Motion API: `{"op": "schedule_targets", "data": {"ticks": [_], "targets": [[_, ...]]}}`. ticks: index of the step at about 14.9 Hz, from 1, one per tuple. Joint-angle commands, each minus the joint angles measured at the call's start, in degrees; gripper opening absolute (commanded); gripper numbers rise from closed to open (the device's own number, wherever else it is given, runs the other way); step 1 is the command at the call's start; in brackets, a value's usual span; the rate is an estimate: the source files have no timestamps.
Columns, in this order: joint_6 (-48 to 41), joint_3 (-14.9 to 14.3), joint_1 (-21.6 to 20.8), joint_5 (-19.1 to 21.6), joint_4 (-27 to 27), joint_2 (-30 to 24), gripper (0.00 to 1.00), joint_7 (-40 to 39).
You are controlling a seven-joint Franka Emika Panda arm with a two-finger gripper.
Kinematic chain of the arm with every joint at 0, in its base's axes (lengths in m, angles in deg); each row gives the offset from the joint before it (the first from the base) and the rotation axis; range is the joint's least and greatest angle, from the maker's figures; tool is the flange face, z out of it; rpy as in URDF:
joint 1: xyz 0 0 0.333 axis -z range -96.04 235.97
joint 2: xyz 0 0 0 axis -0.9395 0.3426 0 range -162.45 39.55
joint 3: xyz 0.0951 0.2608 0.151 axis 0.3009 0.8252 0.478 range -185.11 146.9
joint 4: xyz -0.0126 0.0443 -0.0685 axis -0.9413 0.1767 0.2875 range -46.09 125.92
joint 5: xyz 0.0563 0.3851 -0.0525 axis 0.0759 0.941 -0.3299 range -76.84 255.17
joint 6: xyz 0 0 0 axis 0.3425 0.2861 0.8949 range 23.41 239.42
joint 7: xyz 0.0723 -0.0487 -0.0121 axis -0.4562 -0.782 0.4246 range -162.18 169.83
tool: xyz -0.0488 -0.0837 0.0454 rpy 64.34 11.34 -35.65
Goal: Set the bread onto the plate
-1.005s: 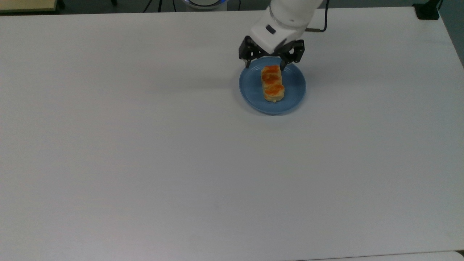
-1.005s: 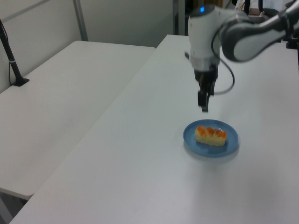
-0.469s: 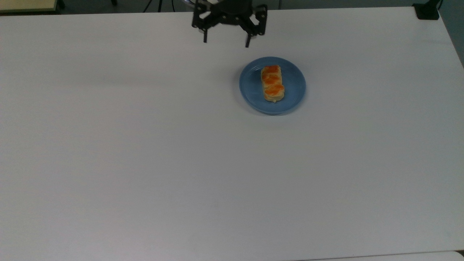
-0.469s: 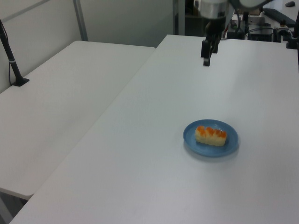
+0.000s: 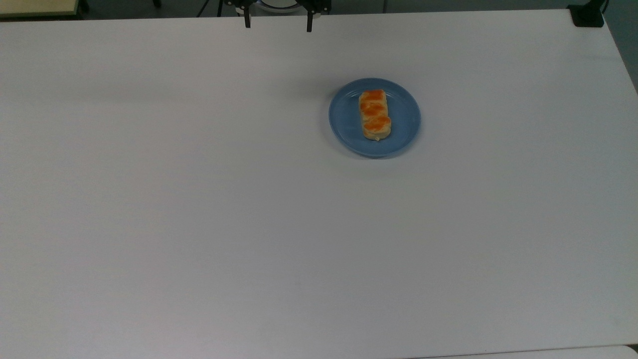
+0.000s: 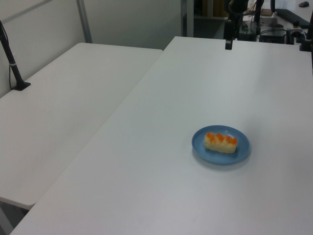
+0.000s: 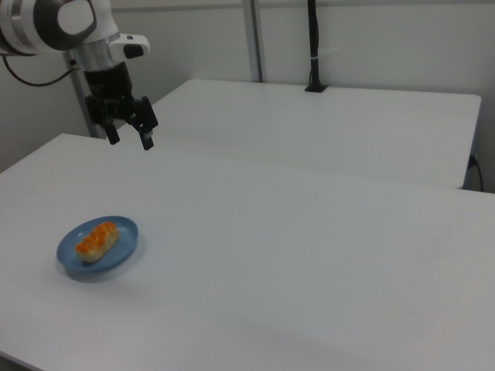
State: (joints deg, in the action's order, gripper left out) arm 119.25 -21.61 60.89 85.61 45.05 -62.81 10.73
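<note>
White table (image 5: 199, 224), wide and mostly bare, with a second pale table (image 6: 73, 98) alongside in the left view and a dark post (image 7: 313, 46) at the back of the right view.

Bread (image 5: 375, 114) lying flat on the blue plate (image 5: 406, 132), lengthwise across the middle, inside the rim on every side, orange glaze upward. Touching nothing but the plate. Same spot and same angle as 1 second ago, so apparently undisturbed by the release.

Gripper (image 5: 277, 22) now at the far edge of the table, at the top view's upper left of the plate and well apart from it; raised clear of the surface in the right view (image 7: 129, 137). Jaws spread, nothing between them. 1 second ago directly over the far end of the bread; half a second ago already off to the side; now farther back again.

Judged from this: placing done, arm retreating, task to all appearances complete. Little left to go wrong, with the bread resting well within the rim.
</note>
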Motion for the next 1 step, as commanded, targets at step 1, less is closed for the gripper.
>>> {"op": "schedule_targets", "data": {"ticks": [1], "targets": [[-1.67,-0.04,0.11,1.27,-0.65,-0.22,1.0,-1.37]]}}
